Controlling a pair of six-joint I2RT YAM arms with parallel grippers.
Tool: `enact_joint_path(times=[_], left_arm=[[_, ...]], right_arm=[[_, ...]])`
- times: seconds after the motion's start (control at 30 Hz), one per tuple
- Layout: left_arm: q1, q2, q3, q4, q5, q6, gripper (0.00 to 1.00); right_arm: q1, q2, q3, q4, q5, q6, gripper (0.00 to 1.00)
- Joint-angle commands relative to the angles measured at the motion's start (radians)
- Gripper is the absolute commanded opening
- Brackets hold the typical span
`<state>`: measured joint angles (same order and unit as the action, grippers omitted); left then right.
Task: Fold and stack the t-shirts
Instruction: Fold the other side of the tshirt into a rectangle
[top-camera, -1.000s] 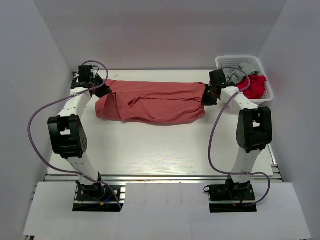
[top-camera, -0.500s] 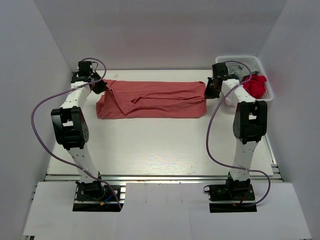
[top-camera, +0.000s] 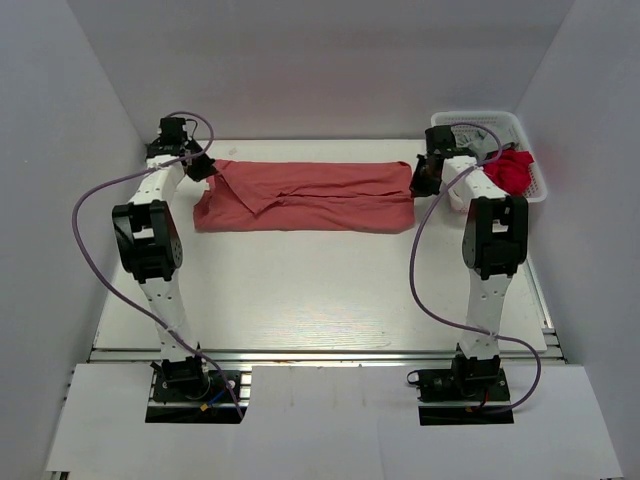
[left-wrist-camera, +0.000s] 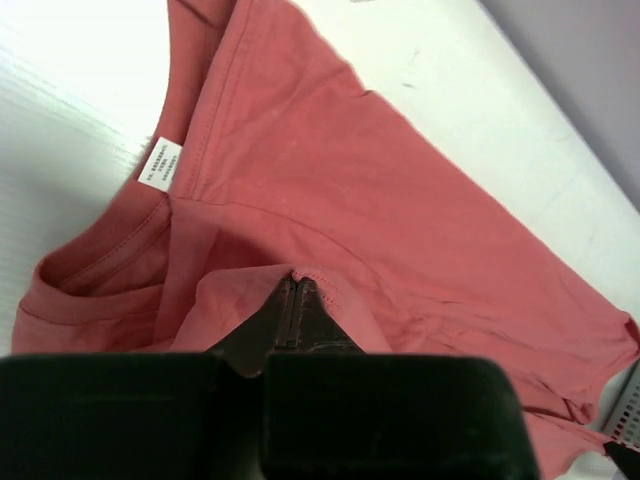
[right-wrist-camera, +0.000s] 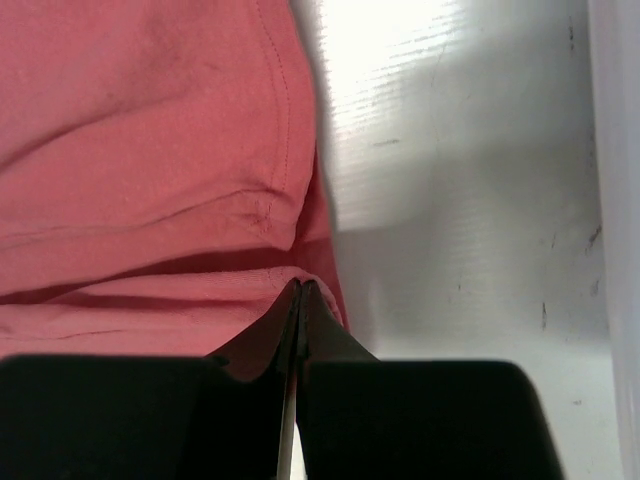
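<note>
Where it lies, t-shirt (top-camera: 305, 196) spans left-right, collar (left-wrist-camera: 212, 110) left.

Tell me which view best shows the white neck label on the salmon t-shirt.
Left wrist: the neck label sits sharp at the collar seam of the salmon t-shirt, print unreadable. The top external view shows the whole shirt, the label too small to find. The right wrist view shows only the shirt's opposite end.

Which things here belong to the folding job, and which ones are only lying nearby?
In the job: salmon-red t-shirt; left tool and right tool, each shut on one end of it.
Lying about: white basket at the far right; red cloth and grey cloth inside, perhaps further t-shirts, but I cannot tell.
</note>
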<state>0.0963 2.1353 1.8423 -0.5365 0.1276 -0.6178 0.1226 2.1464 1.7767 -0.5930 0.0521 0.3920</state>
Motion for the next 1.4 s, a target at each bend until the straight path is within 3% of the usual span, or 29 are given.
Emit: enact_joint_path(times=[0.0,0.13,0.23,0.27,0.33,0.37,0.43,0.6,0.77,0.93,1.07,1.27,1.37], left_arm=[[0.006,0.011,0.038,0.019,0.009,0.006,0.0],[0.006,0.032,0.005,0.165,0.036,0.006,0.0],[0.006,0.096,0.055,0.207,0.069,0.018,0.11],[0.006,0.113,0.114,0.163,0.078,0.027,0.29],[0.006,0.14,0.158,0.12,0.078,0.041,0.54],[0.006,0.14,0.172,0.104,0.048,0.041,0.82],[0.006,0.129,0.172,0.086,0.02,0.041,1.0],[0.016,0.048,0.144,0.03,-0.045,0.081,1.0],[-0.019,-0.067,-0.01,0.03,-0.034,0.157,1.0],[-0.078,-0.181,-0.198,0.084,0.101,0.297,1.0],[-0.222,-0.216,-0.238,0.044,0.018,0.458,1.0],[-0.322,-0.226,-0.296,-0.032,-0.152,0.631,1.0],[-0.334,-0.207,-0.296,-0.042,-0.166,0.668,0.88]], right_arm=[[-0.012,0.026,0.038,0.06,0.006,-0.021,0.0],[-0.015,0.052,0.047,0.119,0.015,-0.054,0.0],[-0.017,0.075,0.082,0.125,0.029,-0.071,0.33],[-0.017,0.072,0.085,0.14,0.025,-0.08,0.55],[-0.014,0.058,0.098,0.143,-0.007,-0.107,0.65],[-0.012,0.052,0.092,0.145,-0.02,-0.132,0.71],[-0.011,0.011,0.081,0.166,-0.038,-0.148,0.88],[0.005,-0.1,-0.002,0.205,-0.144,-0.16,0.9],[0.044,-0.18,-0.14,0.246,-0.182,-0.168,0.9],[0.081,-0.206,-0.247,0.292,-0.25,-0.16,0.9],[0.104,-0.175,-0.281,0.323,-0.293,-0.142,0.9],[0.106,-0.103,-0.286,0.323,-0.325,-0.117,0.9],[0.103,-0.086,-0.289,0.32,-0.31,-0.113,0.9]])
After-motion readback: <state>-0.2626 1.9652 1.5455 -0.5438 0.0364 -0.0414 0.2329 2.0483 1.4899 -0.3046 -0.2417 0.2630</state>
